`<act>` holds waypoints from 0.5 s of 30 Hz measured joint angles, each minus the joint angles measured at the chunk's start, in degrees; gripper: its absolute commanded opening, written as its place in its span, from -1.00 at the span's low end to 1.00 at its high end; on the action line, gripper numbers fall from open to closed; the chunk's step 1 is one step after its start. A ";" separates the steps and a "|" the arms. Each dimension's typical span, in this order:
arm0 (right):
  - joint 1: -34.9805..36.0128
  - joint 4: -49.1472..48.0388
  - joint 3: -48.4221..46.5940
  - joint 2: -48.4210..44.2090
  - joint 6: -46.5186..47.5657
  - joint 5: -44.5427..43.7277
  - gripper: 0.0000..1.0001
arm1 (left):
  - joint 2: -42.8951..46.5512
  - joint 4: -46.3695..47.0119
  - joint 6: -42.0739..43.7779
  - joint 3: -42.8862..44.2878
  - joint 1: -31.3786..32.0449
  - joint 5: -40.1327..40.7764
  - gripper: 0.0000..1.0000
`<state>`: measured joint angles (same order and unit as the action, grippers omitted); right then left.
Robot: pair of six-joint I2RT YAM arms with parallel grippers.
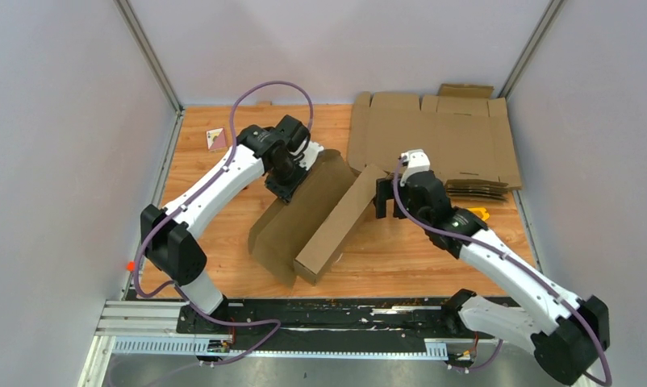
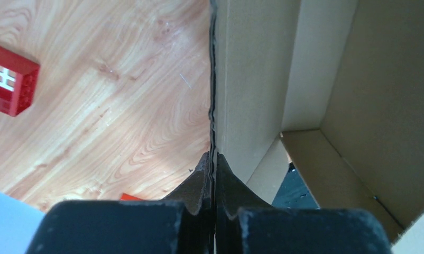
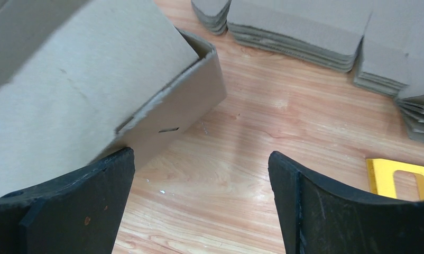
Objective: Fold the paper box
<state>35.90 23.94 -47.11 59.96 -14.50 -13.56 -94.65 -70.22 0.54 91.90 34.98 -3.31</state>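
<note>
The left gripper is clamped on the thin edge of a wide panel of the paper box, apparently to steady the carton while it is folded. The right gripper is spread and holds nothing. It sits just beside the box's end corner, probably ready to press a flap. The box lies diagonally mid-table, partly formed, near the pile of flat cardboard sheets.
</note>
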 measured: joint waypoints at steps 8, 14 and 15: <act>0.00 -0.44 2.29 -13.35 -0.48 -2.60 0.94 | 0.11 -5.27 0.35 9.46 1.46 3.50 -0.88; -0.04 0.02 2.16 -12.46 -0.44 -2.75 0.95 | -1.03 -8.55 1.25 13.62 3.17 7.10 -0.67; -0.04 0.11 2.16 -12.24 -0.44 -2.78 0.95 | -1.29 -8.74 1.53 14.10 3.28 7.17 -0.62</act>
<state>35.86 24.05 -44.95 47.72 -14.94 -16.34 -95.94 -78.96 2.07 106.00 38.26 3.86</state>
